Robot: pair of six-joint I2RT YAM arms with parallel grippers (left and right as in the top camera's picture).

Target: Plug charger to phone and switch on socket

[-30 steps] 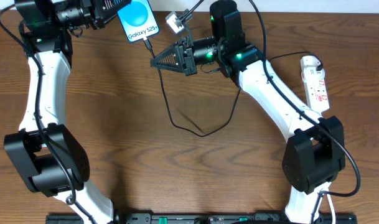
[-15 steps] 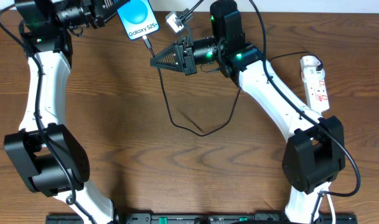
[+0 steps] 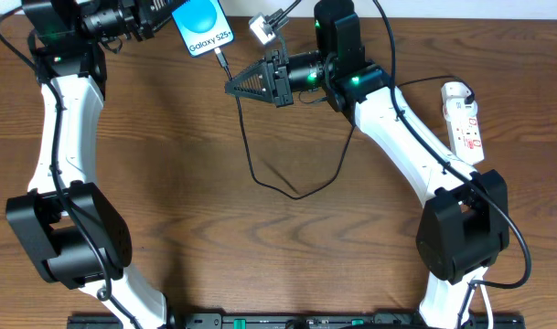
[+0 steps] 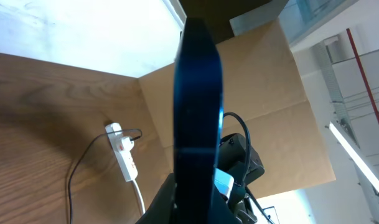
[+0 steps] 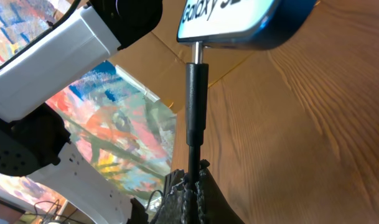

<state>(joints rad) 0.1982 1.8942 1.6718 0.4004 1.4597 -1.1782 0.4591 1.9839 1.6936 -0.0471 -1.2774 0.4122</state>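
While the left gripper (image 3: 171,16) clasps the phone (image 3: 203,27), the charger (image 5: 196,102) touches it.

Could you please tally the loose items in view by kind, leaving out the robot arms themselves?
phone: 1
charger cable: 1
power strip: 1
Total: 3

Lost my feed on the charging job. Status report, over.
Left hand shut on phone. Right hand shut on charger, tip at phone's bottom edge, seating unclear. Socket untouched, plug adapter plugged into it. No obstruction seen.
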